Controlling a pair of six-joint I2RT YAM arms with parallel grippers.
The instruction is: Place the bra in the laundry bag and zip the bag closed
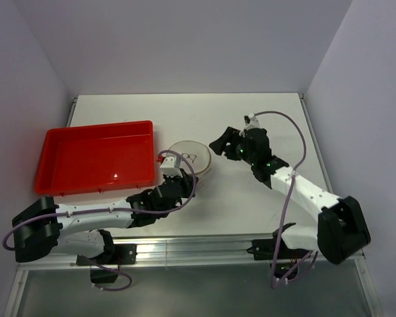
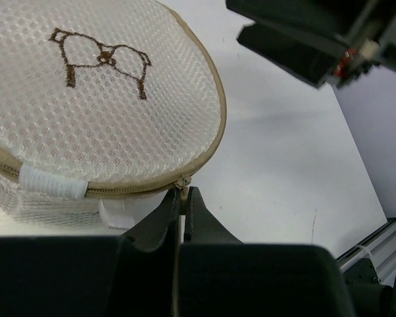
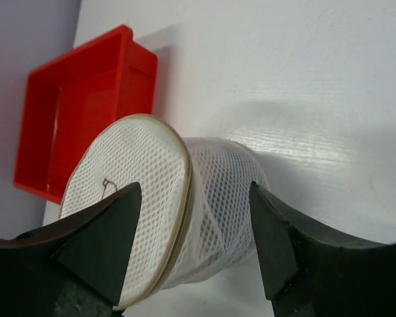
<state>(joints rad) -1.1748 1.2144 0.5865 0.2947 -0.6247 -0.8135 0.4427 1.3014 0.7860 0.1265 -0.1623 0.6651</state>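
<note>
My left fingers (image 2: 166, 214) pinch the zipper pull (image 2: 182, 183) of the laundry bag (image 2: 99, 99). My right fingers (image 3: 105, 231) stand wide apart beside it

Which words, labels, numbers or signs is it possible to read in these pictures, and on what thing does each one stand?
Words or numbers: none can be read in any view.
Sign: a brown stitched bra outline on the lid of the laundry bag.
The white label under the zipper shows no print.

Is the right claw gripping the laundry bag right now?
No, the right claw is open, its fingers spread wide, not closed on the laundry bag.
</note>
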